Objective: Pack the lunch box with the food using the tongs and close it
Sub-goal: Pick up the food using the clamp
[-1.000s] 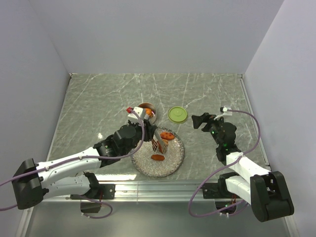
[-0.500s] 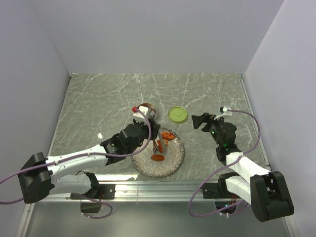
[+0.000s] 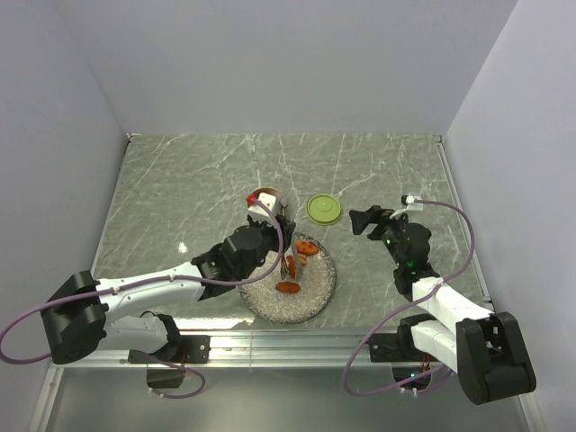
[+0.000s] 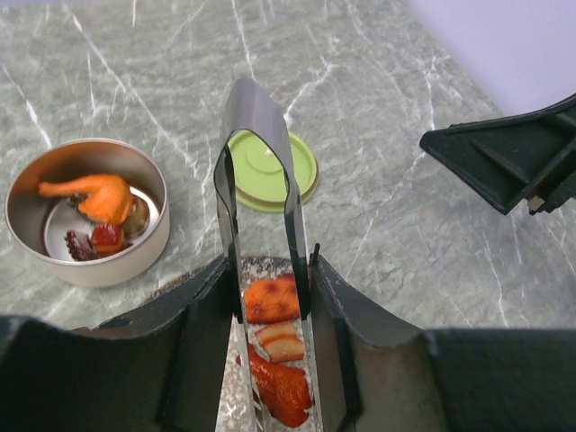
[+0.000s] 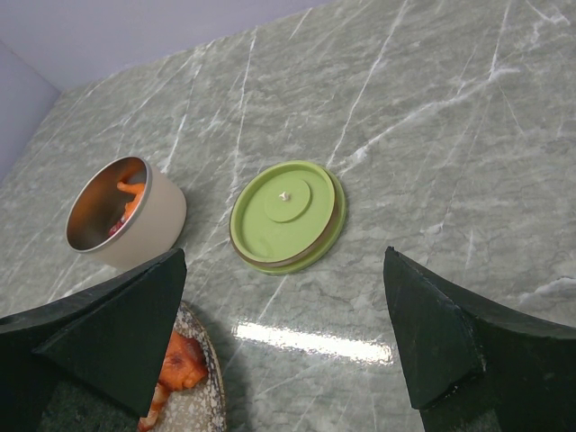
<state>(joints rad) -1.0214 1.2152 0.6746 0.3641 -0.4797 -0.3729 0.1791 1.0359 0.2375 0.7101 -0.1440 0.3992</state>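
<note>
Left wrist: tongs (image 4: pixel 261 180) down over the plate (image 3: pixel 310 301)
Left gripper (image 4: pixel 268 270) has its jaws clamped on the tongs. Their long axis stands steep, joined end tilted toward the lid (image 4: pixel 301 171), tips at the food (image 4: pixel 270 301) beside the lunch box (image 4: pixel 85 261). An uneven squeeze could let a chunk slip out. Right gripper (image 5: pixel 283 270) has its jaws wide apart.

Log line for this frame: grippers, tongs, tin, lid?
left gripper: holding tongs, tips at plate | right gripper: open, empty | tin: some food, uncovered | lid: on table
</note>
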